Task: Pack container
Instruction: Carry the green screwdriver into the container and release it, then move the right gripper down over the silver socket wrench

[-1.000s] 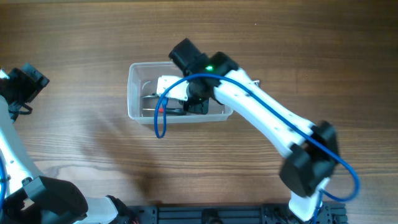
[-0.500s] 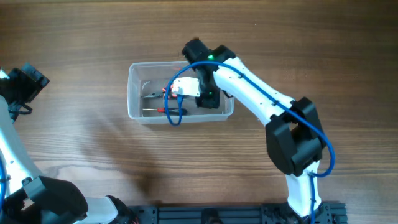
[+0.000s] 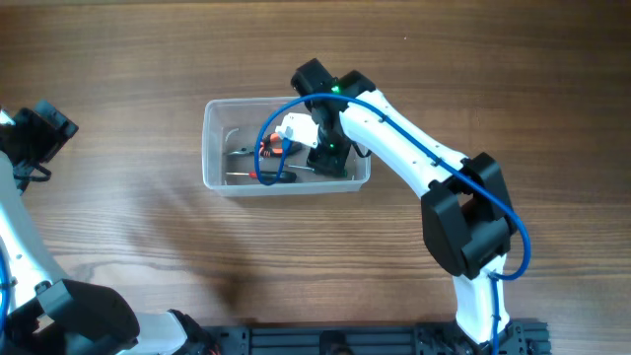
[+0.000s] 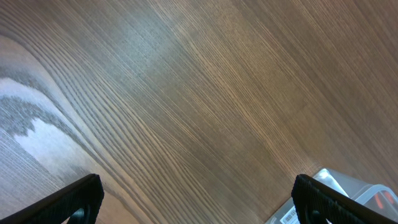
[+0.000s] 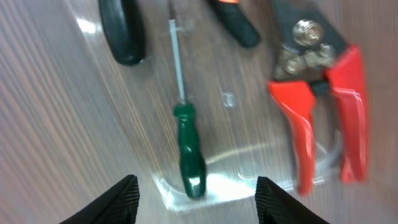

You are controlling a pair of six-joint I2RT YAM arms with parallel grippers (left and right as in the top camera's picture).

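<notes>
The container (image 3: pixel 211 148) is a clear rectangular tub in the middle of the table. In it lie a green-handled screwdriver (image 5: pixel 189 155), red-handled pliers (image 5: pixel 323 112) and two dark-handled tools (image 5: pixel 121 28). Red handles also show in the overhead view (image 3: pixel 266 148). My right gripper (image 3: pixel 330 158) hangs over the tub's right half. In the right wrist view it (image 5: pixel 198 208) is open and empty, above the screwdriver's handle and the tub's corner (image 5: pixel 168 190). My left gripper (image 3: pixel 39 133) is at the far left edge, open and empty (image 4: pixel 199 208) over bare wood.
The wooden table (image 3: pixel 473 79) surrounds the tub. A blue cable (image 3: pixel 271 138) loops from the right arm over the tub. A pale labelled object (image 4: pixel 348 190) shows at the lower right of the left wrist view.
The right arm has folded in, its elbow swinging closer to the tub. Its gripper has stayed over the tub's right half and turned. The left arm has not moved.
</notes>
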